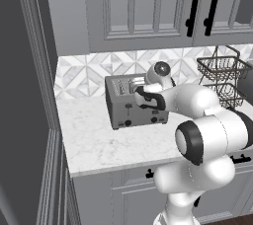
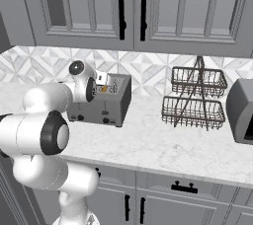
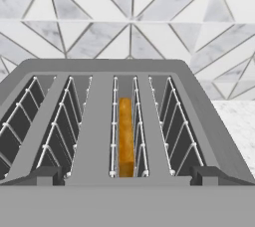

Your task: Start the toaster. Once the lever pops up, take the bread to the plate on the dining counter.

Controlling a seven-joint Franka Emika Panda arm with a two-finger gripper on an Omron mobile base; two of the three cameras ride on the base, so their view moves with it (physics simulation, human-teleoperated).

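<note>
On a white marble counter (image 1: 94, 140) under grey cabinets the toaster (image 1: 136, 101) stands by the tiled wall, the right base view adds a wire basket rack (image 2: 193, 98) beside it, and the hand view looks down past the wide-open, empty gripper (image 3: 127, 175) at the bread (image 3: 126, 136) upright in the third slot.

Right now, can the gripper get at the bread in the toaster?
Probably no. The gripper is open right above the toaster, but the bread sits sunk inside the slot below it.
</note>
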